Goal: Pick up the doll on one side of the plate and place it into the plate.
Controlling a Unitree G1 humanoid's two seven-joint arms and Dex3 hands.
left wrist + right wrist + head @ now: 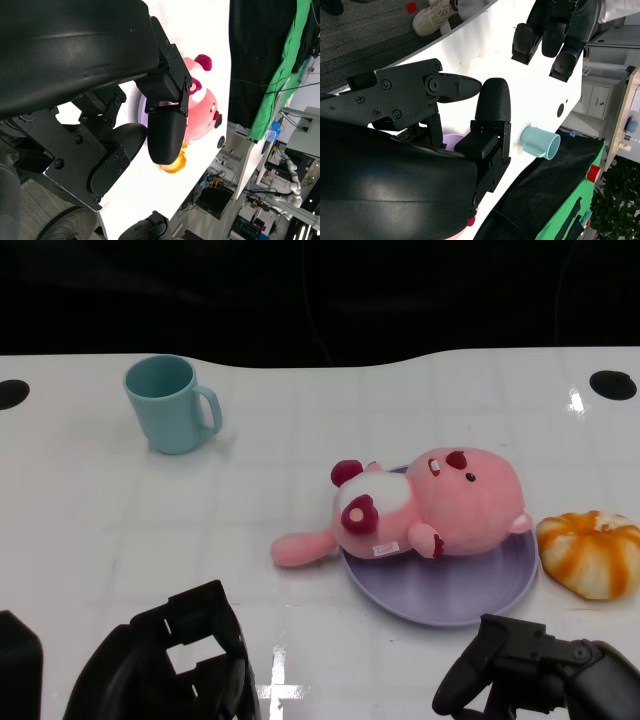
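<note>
Looking down from the head view, the pink doll (420,508) lies mostly on the purple plate (470,595), its tail trailing off its left rim onto the white counter (100,530); the placing looks all but done. Both hands hover at the near edge, the left hand (170,665) and right hand (530,670) empty, fingers closed. The left wrist view shows the doll beyond bare fingers (167,132). The right wrist view shows the teal cup (541,142). Next, I'd judge, just pulling clear.

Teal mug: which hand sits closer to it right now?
Left. The left hand hovers at the near edge, roughly below the teal mug; the right hand is off to the right, in front of the purple plate.
</note>
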